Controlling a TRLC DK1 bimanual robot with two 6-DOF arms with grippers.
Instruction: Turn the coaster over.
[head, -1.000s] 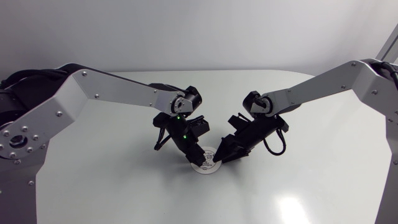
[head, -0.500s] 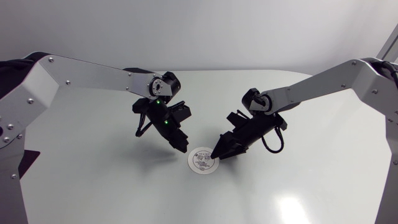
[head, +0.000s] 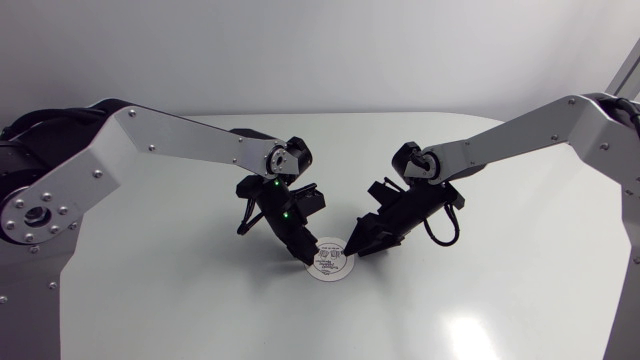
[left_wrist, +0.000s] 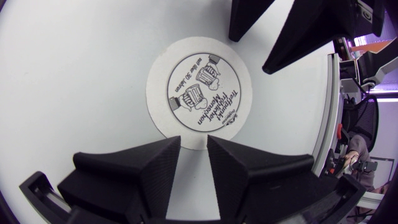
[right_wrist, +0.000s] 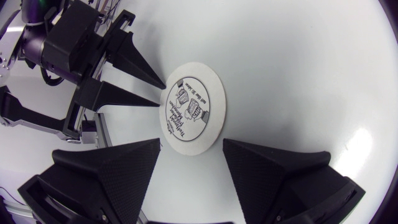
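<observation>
A round white coaster (head: 330, 263) with a black printed picture facing up lies flat on the white table. My left gripper (head: 305, 255) points down at its left edge, fingers drawn together to a narrow gap and holding nothing. In the left wrist view the coaster (left_wrist: 199, 93) lies just ahead of that gripper (left_wrist: 194, 142), its rim at the fingertips. My right gripper (head: 358, 245) stands open at the coaster's right edge. The right wrist view has the coaster (right_wrist: 193, 115) ahead of the wide-spread gripper (right_wrist: 191, 144), and the left gripper (right_wrist: 163, 94) on the far side.
The white table (head: 180, 300) stretches bare around the coaster on every side. Both arms slope in from the side edges and meet near the middle, their grippers only a coaster's width apart.
The left gripper swung away from the coaster to the left half a second ago, then came back to its left edge. The right gripper and the coaster stayed nearly still.
</observation>
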